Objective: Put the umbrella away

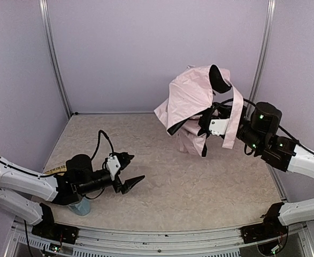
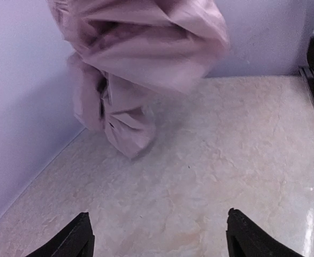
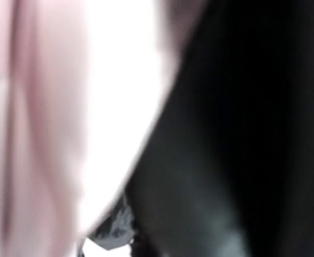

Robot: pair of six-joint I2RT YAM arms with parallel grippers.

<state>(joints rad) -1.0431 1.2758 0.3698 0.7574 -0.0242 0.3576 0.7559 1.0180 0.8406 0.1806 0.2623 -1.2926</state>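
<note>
**Loose umbrella held high, left tool standing off**

The umbrella [image 1: 191, 93] is at the far right of the tabletop [image 1: 199, 187], raised off it in a loose, uncollapsed bundle. Pale pink fabric billows outward, the black lining shows at the top and along one edge, and a long pink flap hangs down over the right arm. The lowest folds hang close to the tabletop; whether they touch it I cannot tell.

The right tool [image 1: 205, 127] is buried in that fabric and its jaws are hidden. Nothing else supports the umbrella, so I judge it clamped on some inner part. Its wrist camera shows only a blur of pink and black.

The left tool [image 1: 137, 167] sits low over the near-left tabletop with its jaws spread wide and empty, well apart from the umbrella.

Several things could go wrong from here:

- **Blind grip:** with the right wrist view smothered, a slipping hold would go unnoticed and the bundle could drop.
- **Wrong catch:** the left tool, reaching in, may pinch slack cloth rather than shaft or ribs, tugging the canopy askew instead of gathering it.
- **Snagging:** the hanging flap could catch on the right arm's cable or joints.
- **Crowding:** the bundle is close to the rear wall and the corner post, so a swing could press the ribs against them.
</note>
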